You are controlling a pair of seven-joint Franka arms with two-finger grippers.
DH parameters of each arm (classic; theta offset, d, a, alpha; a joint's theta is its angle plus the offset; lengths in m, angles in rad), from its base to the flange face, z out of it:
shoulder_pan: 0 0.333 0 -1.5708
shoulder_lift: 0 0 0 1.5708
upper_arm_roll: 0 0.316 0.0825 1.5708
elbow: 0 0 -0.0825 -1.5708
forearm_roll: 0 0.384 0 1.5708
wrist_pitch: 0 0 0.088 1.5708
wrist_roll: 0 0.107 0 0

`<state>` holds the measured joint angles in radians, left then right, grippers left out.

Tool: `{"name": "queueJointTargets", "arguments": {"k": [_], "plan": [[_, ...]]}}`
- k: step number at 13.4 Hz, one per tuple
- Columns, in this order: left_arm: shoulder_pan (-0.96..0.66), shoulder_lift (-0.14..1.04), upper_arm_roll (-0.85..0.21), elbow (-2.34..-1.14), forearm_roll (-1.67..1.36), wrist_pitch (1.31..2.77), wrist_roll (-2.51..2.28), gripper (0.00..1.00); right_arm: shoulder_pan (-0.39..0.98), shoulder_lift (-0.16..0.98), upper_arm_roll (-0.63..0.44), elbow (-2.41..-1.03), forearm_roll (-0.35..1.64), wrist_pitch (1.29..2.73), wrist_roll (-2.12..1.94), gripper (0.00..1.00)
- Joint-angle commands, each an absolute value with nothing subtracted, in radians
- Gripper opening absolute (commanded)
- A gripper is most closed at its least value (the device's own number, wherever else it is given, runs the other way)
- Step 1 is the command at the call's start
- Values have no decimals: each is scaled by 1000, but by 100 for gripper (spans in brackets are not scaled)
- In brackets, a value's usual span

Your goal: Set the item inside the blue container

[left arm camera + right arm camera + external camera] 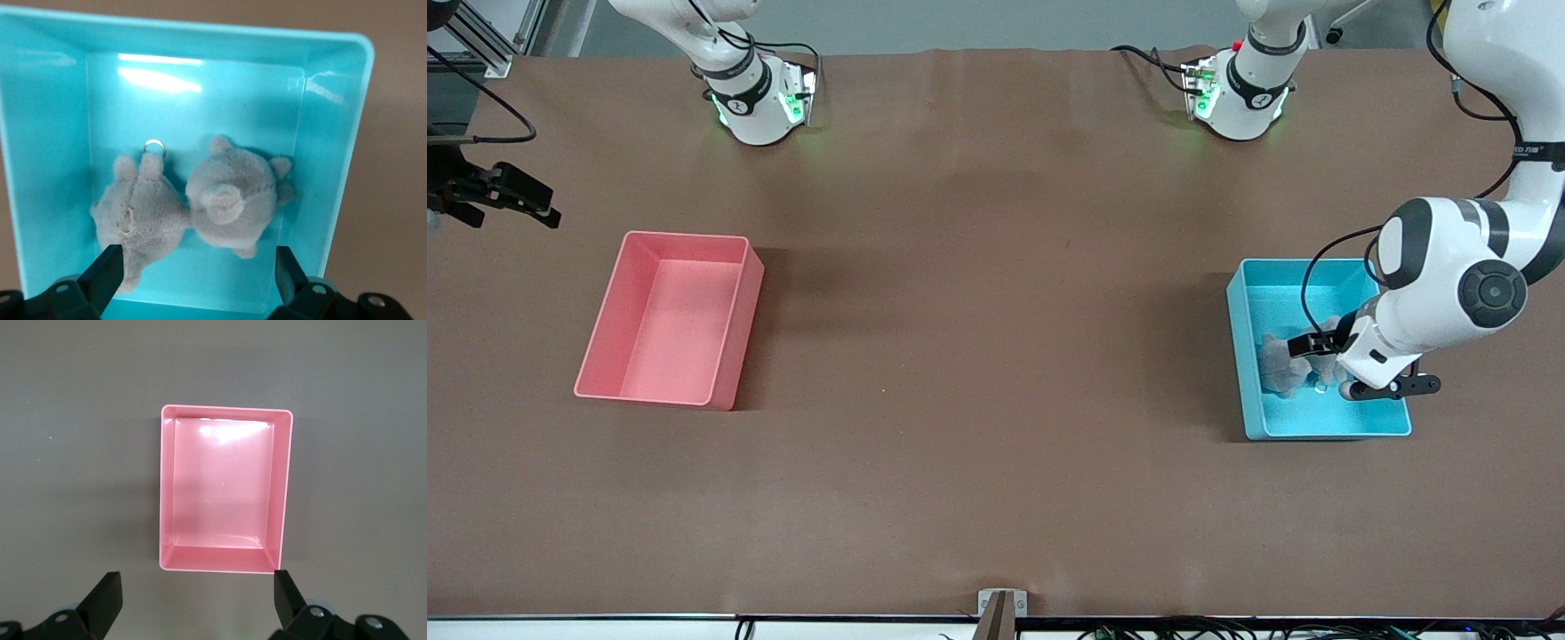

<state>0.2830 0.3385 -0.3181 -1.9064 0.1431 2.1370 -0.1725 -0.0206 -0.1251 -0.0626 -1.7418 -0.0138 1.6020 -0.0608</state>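
The left gripper (1362,367) is held over the blue container (1243,356), fingers spread wide and empty, above two grey plush toys (193,207) lying inside it. The right gripper (503,197) waits, parted, near the pink bin (734,347). No legible writing is noted.

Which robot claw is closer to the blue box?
Left. The left claw hangs open over the blue box; the right claw waits open at the table's right-arm end.
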Motion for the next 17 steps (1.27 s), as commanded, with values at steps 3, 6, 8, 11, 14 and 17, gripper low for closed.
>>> {"name": "queueJointTargets", "arguments": {"k": [3, 6, 8, 11, 14, 17], "plan": [[347, 160, -331, -1911, 108, 2016, -55, 100, -18, -156, -63, -1770, -20, 1612, -67, 100], [366, 60, -321, -1864, -20, 1939, -34, 100, -18, -156, -63, -1770, -21, 1615, -67, 100], [371, 35, -321, -1759, -32, 1814, -34, 100, -20, -156, -64, -1770, -21, 1615, -67, 100], [371, 38, -321, -1596, -32, 1671, -35, 100, -20, -156, -64, -1770, -21, 1615, -67, 100], [353, 37, -319, -1534, -32, 1669, -46, 100, -20, -156, -66, -1770, -20, 1615, -67, 100], [180, 25, -163, -1531, -31, 1651, -48, 100, -20, -156, -66, -1770, -20, 1617, -67, 100]]}}
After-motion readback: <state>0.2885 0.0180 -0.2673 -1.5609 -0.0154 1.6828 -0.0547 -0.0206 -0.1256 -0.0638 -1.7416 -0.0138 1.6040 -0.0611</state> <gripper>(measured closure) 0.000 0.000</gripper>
